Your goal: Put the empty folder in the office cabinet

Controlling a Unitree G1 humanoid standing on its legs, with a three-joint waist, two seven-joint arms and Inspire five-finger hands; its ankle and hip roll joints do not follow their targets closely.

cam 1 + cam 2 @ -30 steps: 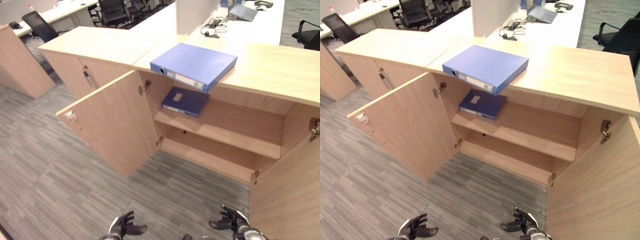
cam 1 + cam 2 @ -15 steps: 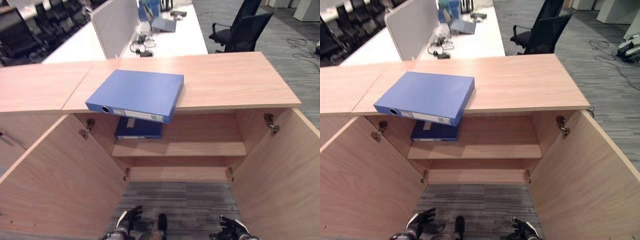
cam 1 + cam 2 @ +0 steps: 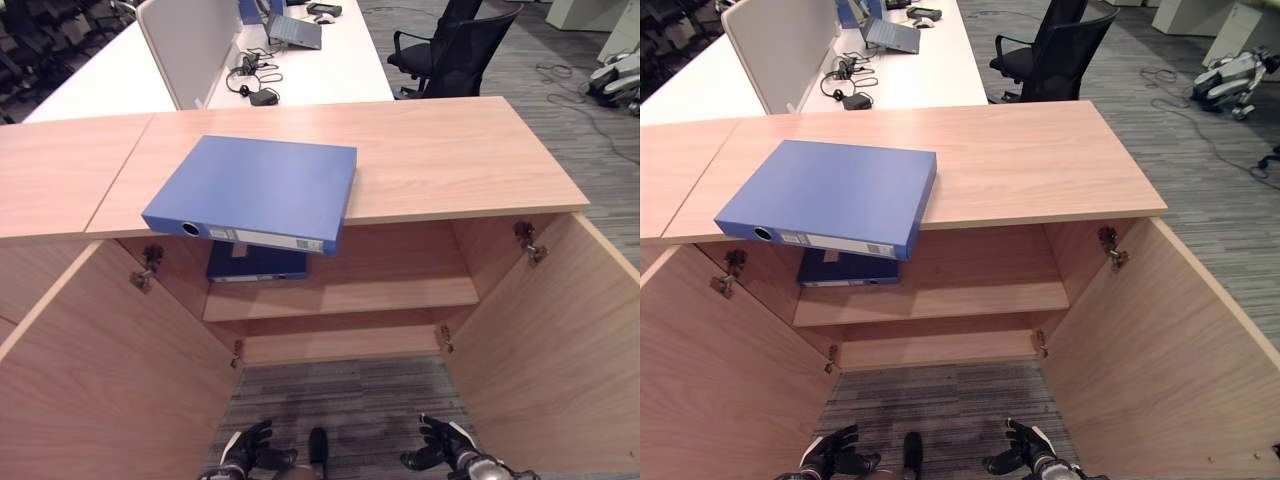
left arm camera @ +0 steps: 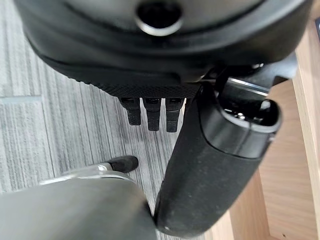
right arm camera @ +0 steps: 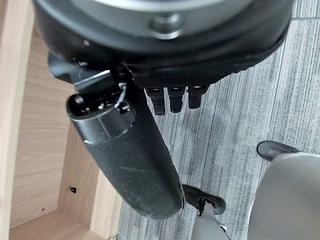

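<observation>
A large blue lever-arch folder [image 3: 255, 192] lies flat on the wooden top of an office cabinet [image 3: 450, 160], toward the top's left part. Its spine, with a round finger hole and a pale label, juts out past the front edge, over the open compartment. Both cabinet doors stand wide open. Inside, a darker blue folder [image 3: 256, 263] lies flat at the left end of the upper shelf [image 3: 400, 293]; the rest of that shelf and the lower shelf are bare. Grey carpet [image 3: 340, 400] lies between the doors. Low over it, the left hand [image 3: 246, 455] and right hand [image 3: 440, 455] hang with relaxed, loosely spread fingers, holding nothing, well apart from the folder.
</observation>
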